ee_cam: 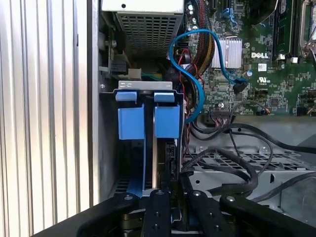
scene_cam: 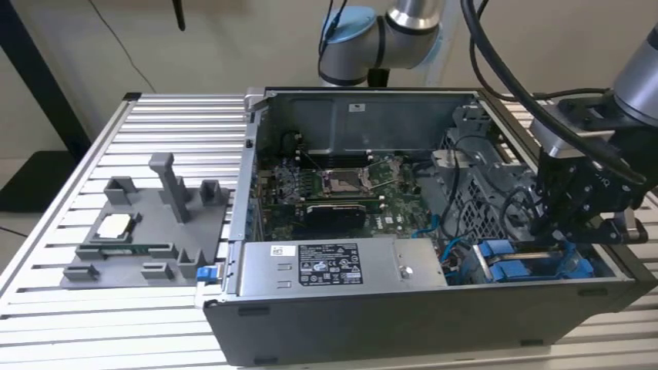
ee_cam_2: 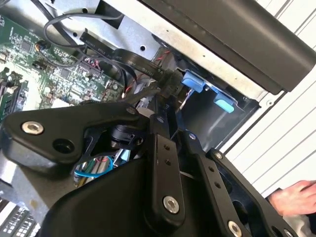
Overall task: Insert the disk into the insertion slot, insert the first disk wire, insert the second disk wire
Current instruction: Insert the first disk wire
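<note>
My gripper (scene_cam: 578, 235) hangs over the front corner of the open computer case on the exterior view's right. In the first wrist view its black fingers (ee_cam: 159, 207) stand close together on the connector of a black disk wire. The disk stands inside the insertion slot (ee_cam: 144, 85), a grey metal bay with blue plastic rails (ee_cam: 131, 121). In the second wrist view the gripper (ee_cam_2: 167, 116) points at the same bay, whose blue tabs (ee_cam_2: 193, 81) show just past the fingertips. The disk's label face is hidden.
A blue cable (ee_cam: 195, 84) and black wire bundles (ee_cam: 232, 168) lie beside the bay, over the motherboard (scene_cam: 344, 185). A grey power-supply box (scene_cam: 340, 266) sits at the case front. A grey fixture tray (scene_cam: 144, 231) rests on the slatted table. A hand (ee_cam_2: 296, 197) shows outside the case.
</note>
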`<state>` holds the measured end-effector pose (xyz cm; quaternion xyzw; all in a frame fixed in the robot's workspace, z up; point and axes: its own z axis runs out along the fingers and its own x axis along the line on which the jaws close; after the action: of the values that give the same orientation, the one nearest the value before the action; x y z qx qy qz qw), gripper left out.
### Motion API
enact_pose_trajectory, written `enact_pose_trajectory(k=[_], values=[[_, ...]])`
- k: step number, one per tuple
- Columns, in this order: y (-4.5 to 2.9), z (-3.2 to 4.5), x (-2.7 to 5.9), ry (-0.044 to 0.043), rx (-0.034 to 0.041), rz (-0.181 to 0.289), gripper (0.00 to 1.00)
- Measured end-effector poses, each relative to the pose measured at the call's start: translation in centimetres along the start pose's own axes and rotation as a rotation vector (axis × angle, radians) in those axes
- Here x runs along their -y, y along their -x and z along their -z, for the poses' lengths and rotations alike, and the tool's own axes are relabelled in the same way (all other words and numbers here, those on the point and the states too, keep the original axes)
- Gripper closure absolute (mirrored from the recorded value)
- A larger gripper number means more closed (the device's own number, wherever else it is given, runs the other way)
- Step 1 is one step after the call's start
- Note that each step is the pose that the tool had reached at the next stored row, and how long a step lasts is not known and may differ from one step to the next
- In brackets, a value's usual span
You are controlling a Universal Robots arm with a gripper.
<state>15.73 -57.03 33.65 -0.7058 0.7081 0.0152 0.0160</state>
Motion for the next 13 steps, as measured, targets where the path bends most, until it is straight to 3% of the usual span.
enact_pose_trajectory(k=[3,6,7,13], values=[[-0.03,-0.44,0.02,-0.0001,-0.0022,0.0,0.81],[-0.04,-0.62,0.01,0.0003,0.0002,0.0,0.8],[-0.02,-0.49,0.01,0.0009,0.0007,0.0,0.74],[0.07,1.6,0.02,0.0046,0.0,0.0,0.74]])
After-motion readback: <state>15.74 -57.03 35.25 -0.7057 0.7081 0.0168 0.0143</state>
